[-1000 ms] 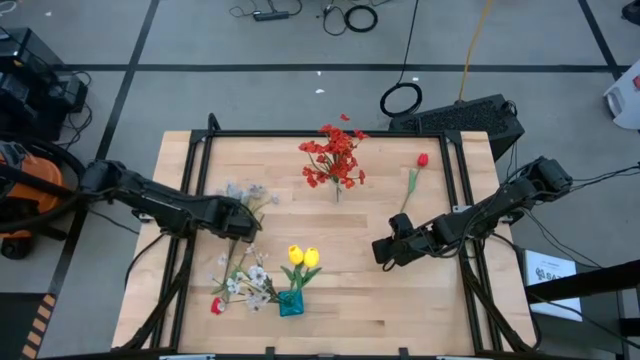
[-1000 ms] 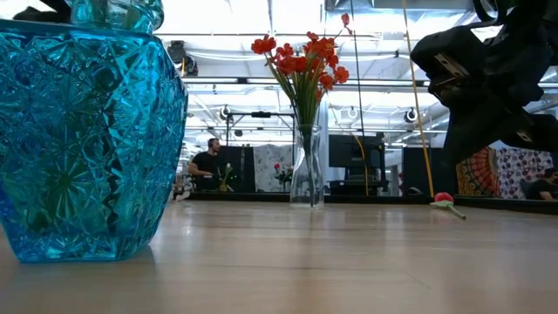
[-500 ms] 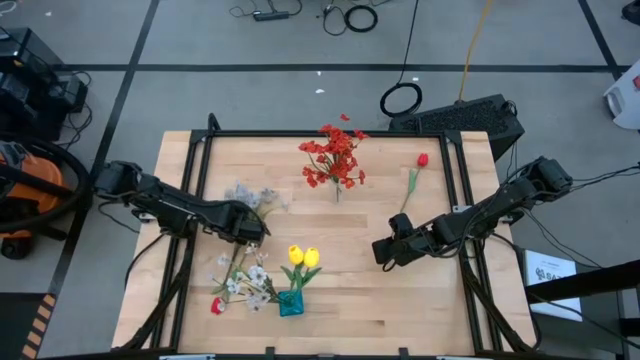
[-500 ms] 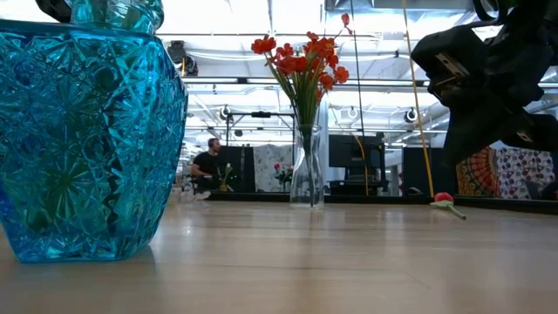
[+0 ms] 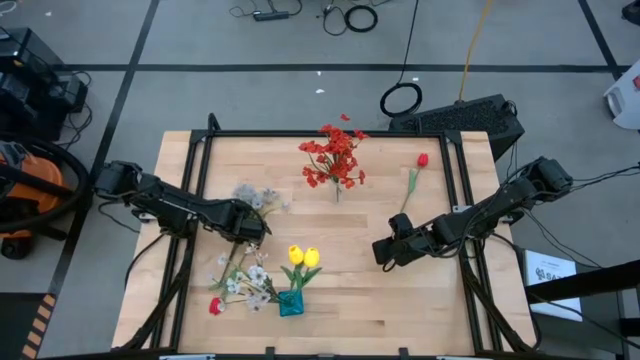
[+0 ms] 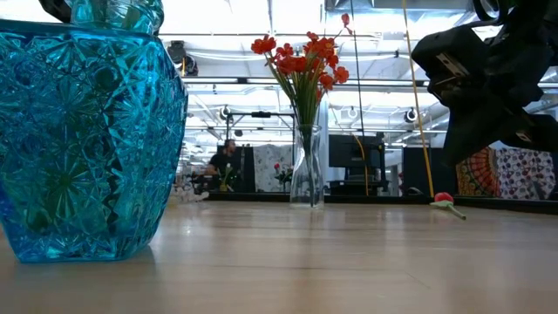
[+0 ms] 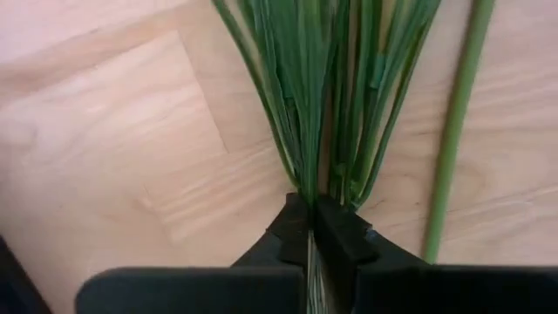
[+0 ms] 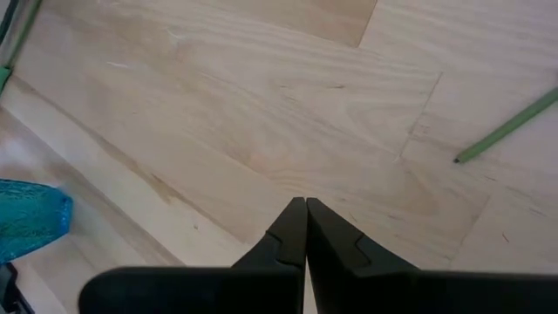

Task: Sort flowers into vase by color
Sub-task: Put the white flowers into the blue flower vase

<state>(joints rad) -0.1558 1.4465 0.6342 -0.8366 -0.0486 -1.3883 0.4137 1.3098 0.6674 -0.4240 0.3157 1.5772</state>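
My left gripper (image 5: 250, 228) is shut on a pale white-lavender spray (image 5: 255, 197) at the table's left middle. Its green stems (image 7: 323, 96) fan out ahead of the fingers in the left wrist view. A second white-lavender spray (image 5: 245, 281) and a red bud (image 5: 215, 305) lie flat beside the blue vase (image 5: 291, 303), which holds two yellow tulips (image 5: 303, 257). Red sprays (image 5: 335, 158) stand in a clear vase (image 6: 307, 166). A single red bud (image 5: 422, 160) lies on the table with its stem. My right gripper (image 5: 382, 250) hangs shut and empty right of centre. My left gripper pinches the bundled lower ends of the pale spray's stems (image 7: 312, 194) between its two fingers. It comes slanting down from the table's left, and the stems run on ahead of the fingertips toward the far edge. Whether the spray is lifted clear of the wood, I cannot tell.
A loose green stem (image 7: 453, 131) lies on the wood right beside the held bundle. The blue vase (image 6: 87, 131) stands near the near edge, the clear vase toward the far edge. Bare wood (image 5: 350, 290) lies between the vases and my right gripper (image 8: 305, 209).
My left arm has come down a little, closing on the stems. The pale spray has shifted slightly to the right. My right arm has kept still.
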